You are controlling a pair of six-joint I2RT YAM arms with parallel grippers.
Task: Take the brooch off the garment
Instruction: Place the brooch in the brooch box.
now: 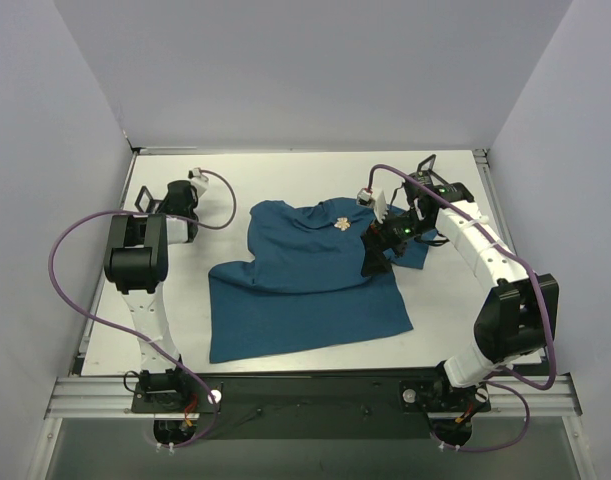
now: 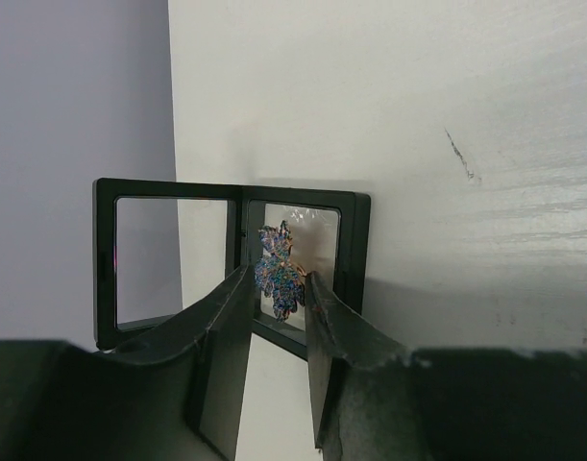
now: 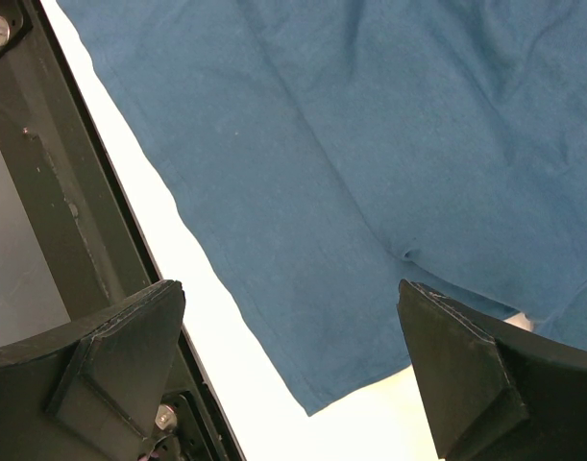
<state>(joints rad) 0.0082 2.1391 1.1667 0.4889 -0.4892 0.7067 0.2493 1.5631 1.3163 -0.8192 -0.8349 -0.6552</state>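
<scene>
The garment (image 1: 305, 285), a dark teal T-shirt, lies rumpled mid-table. The brooch (image 1: 339, 224), tiny and pale gold, sits on its upper fold. My right gripper (image 1: 373, 252) hovers over the shirt's right side, just right of and nearer than the brooch. It is open wide (image 3: 293, 331), with bare teal cloth (image 3: 370, 144) and the hem corner beneath. My left gripper (image 1: 153, 204) is at the far left by an open black frame case (image 2: 235, 259). Its jaws (image 2: 279, 286) stand apart on either side of a glittery blue-purple ornament (image 2: 278, 269) that lies in the case.
White walls close in the table (image 1: 285, 175) on the left, back and right. A black rail (image 3: 53, 192) runs along the table's near edge, and purple cables (image 1: 70, 270) loop from both arms. A dark scuff (image 2: 461, 158) marks the tabletop.
</scene>
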